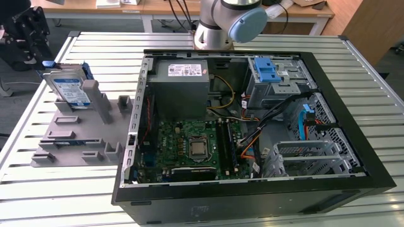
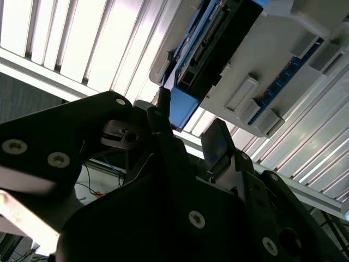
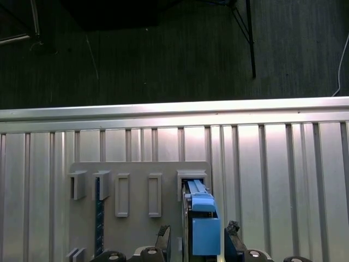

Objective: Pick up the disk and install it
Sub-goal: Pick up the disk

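The disk (image 1: pixel 68 87) is a silver drive with a white-and-blue label and a blue carrier frame. It stands on edge in a slot of the grey holder (image 1: pixel 75 139) at the exterior view's left, outside the computer case. My black gripper (image 1: pixel 35 52) hangs at the disk's far upper end. In the first wrist view, the blue frame end of the disk (image 3: pixel 206 234) lies between my two fingers (image 3: pixel 163 236), with a gap on each side. My gripper (image 3: pixel 197 233) is open around that end. The second wrist view shows the disk's connector edge (image 2: pixel 218 38) just past my gripper (image 2: pixel 190 121).
The open computer case (image 1: pixel 252 191) lies on the slatted metal table (image 1: pixel 379 118). It holds a grey power supply (image 1: pixel 183 82), a motherboard (image 1: pixel 192 146), a blue latch (image 1: pixel 268 71) and a metal drive cage (image 1: pixel 309 156). The arm's base (image 1: pixel 221 23) stands behind the case.
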Tool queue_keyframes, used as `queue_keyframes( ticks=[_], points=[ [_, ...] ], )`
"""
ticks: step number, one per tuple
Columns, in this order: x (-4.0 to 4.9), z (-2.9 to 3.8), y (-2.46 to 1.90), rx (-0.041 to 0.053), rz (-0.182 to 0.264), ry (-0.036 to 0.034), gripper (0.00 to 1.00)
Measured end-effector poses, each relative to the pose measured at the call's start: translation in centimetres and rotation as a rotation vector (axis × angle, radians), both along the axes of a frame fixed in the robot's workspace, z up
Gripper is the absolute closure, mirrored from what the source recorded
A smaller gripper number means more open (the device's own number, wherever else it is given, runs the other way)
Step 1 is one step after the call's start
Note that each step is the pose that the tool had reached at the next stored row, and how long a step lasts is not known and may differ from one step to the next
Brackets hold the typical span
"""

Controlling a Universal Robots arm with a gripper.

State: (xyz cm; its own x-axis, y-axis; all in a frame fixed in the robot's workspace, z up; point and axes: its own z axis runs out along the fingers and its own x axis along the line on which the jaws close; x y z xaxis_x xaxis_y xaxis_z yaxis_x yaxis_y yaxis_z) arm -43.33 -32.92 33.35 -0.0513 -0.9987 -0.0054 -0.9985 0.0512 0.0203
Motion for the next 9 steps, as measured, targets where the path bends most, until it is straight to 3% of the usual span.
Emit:
queue_keyframes(
  ticks=[9],
  points=[
    [0.0, -0.03, 0.0, 0.0, 0.0, 0.0, 0.49]
  ],
)
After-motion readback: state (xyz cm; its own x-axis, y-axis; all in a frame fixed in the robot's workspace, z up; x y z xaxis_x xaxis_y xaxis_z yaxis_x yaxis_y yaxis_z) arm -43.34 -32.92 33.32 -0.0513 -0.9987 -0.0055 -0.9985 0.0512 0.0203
